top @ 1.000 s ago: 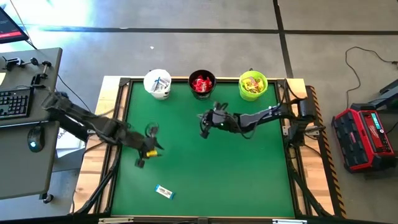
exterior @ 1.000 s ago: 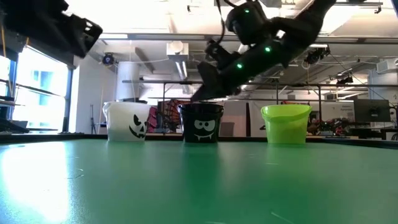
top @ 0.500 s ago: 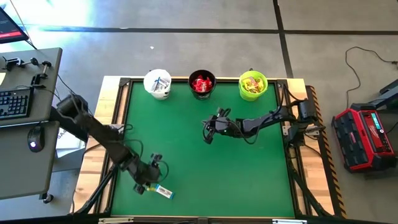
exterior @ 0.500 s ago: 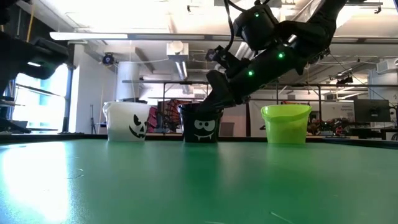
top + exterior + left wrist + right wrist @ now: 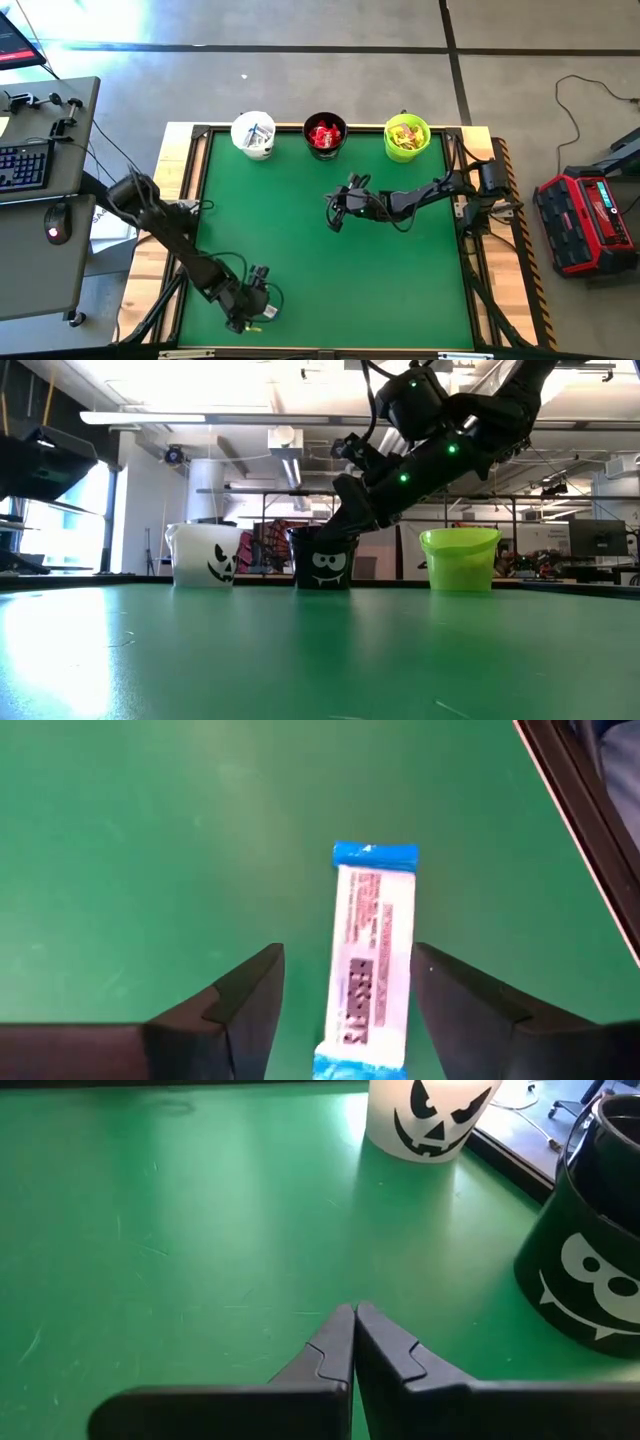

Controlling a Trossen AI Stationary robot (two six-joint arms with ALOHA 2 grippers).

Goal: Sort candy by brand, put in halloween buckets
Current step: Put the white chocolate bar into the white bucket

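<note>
left gripper over the last candy bar

the left gripper [image 5: 345, 1010] hangs near the table's [image 5: 400, 280] front edge, fingers apart on either side of a white-and-blue candy bar [image 5: 368, 950] lying flat. the right gripper [image 5: 353, 1342], fingers pressed together, waits mid-table near the black bucket [image 5: 325, 135]. the white bucket [image 5: 254, 134] and green bucket [image 5: 407, 137] flank it.
</note>
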